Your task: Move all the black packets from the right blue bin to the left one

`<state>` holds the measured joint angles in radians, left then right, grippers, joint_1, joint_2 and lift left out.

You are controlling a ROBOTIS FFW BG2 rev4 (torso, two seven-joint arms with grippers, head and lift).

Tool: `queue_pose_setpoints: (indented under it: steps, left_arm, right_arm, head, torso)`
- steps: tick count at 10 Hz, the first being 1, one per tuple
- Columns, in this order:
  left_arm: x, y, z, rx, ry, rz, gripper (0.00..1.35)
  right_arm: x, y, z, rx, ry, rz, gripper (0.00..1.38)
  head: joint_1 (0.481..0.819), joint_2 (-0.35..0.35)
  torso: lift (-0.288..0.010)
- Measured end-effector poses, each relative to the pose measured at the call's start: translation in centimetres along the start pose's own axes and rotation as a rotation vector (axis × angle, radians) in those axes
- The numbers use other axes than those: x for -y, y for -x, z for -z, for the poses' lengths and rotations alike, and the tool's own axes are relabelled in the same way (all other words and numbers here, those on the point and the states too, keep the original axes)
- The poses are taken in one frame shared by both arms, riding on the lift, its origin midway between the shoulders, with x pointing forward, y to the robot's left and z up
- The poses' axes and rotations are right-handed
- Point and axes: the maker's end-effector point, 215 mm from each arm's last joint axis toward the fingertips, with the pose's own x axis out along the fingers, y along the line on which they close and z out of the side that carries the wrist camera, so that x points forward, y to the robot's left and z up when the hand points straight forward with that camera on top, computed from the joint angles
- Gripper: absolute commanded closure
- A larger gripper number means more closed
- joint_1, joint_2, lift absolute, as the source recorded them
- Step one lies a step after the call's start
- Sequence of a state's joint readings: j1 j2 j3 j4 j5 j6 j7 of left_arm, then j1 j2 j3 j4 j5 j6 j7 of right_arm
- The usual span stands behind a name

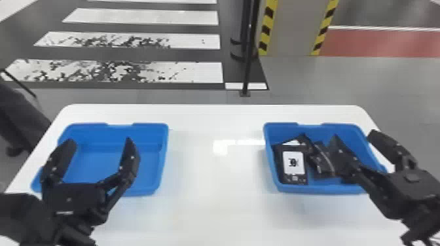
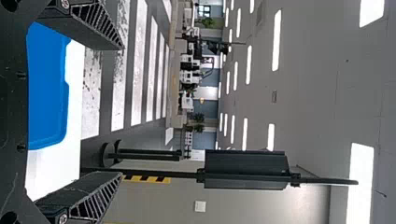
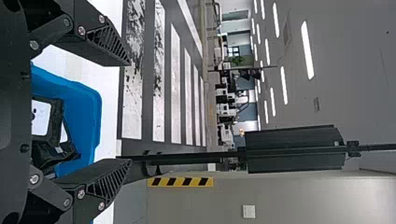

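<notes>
Several black packets [image 1: 294, 163] lie in the right blue bin [image 1: 317, 188], some overlapping, one with a white label. My right gripper [image 1: 355, 140] is open above that bin's right part, its left finger covering some packets from the head view. In the right wrist view, the right gripper [image 3: 126, 112] has its fingers wide apart, with black packets [image 3: 53, 135] in the bin behind. The left blue bin [image 1: 111, 163] holds no packets in the part that shows. Over its near side my left gripper [image 1: 100, 144] stands open; the left wrist view shows the left gripper [image 2: 121, 109] with nothing between its fingers.
Both bins stand on a white table [image 1: 216, 196] with a wide stretch of tabletop between them. Beyond the table's far edge are a black post [image 1: 247, 65] on the floor and a pillar [image 1: 293, 29] with yellow-black stripes.
</notes>
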<state>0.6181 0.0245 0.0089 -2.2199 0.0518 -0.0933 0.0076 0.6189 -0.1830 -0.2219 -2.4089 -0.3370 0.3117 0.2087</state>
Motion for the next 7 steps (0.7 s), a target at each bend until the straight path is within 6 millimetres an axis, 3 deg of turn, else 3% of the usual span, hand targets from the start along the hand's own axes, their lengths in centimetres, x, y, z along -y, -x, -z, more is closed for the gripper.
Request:
queue_pose_setpoints:
  steps: [7]
  left_arm:
    - [0.06, 0.01, -0.11, 0.004, -0.001, 0.001, 0.07]
  right_arm:
    - [0.34, -0.53, 0.94, -0.036, -0.011, 0.008, 0.32]
  head:
    - [0.695, -0.036]
  torso:
    - [-0.14]
